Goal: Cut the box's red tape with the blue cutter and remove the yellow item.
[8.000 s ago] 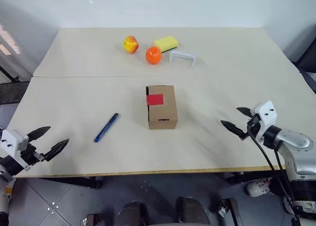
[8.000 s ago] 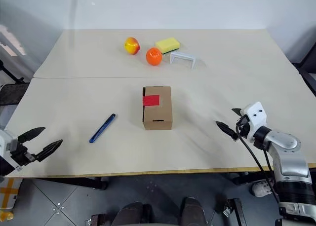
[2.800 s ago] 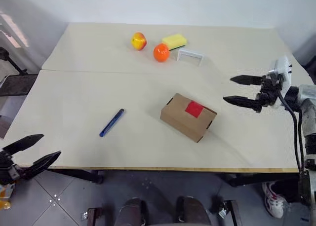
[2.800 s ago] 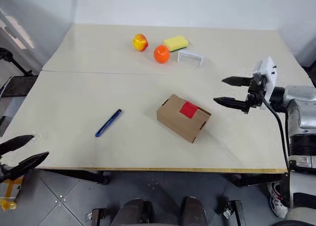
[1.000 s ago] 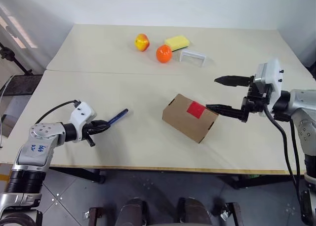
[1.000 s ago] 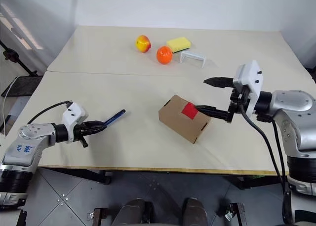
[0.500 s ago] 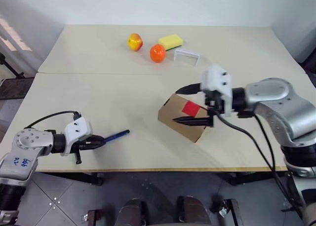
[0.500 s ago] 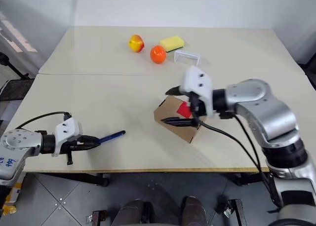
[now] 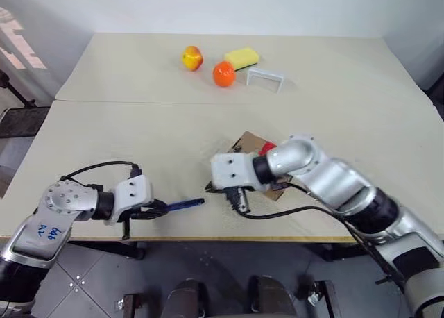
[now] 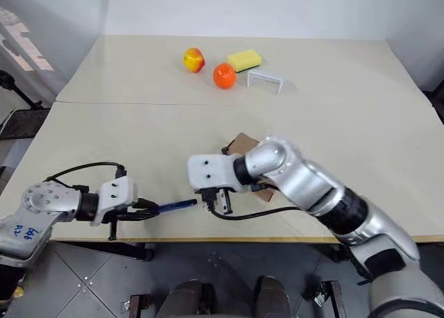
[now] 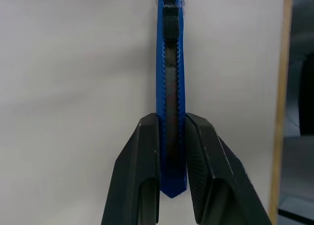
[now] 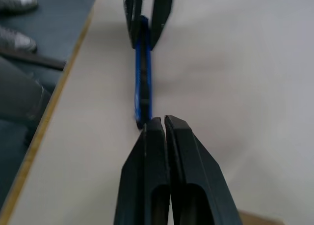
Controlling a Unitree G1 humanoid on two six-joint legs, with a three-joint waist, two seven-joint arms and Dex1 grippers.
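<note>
From the head cameras: seen near the front edge of a pale matte table point(image 9: 104, 130), the slim blue cutter point(image 9: 184, 204) pinched at its tail by the left gripper point(image 9: 157, 210). Just off its dark tip, the right gripper point(image 10: 205, 190), fingers pressed together on nothing. Behind that arm, brown cardboard box point(image 9: 244, 142), closed, contents hidden, red tape point(image 9: 267, 148) partly showing.

Along the left wrist: ridged blue plastic body clamped between ribbed black fingers point(image 11: 142, 151).

Along the right wrist: black fingers point(image 12: 179, 141) shut flat, tips touching or nearly touching the cutter's end.
</note>
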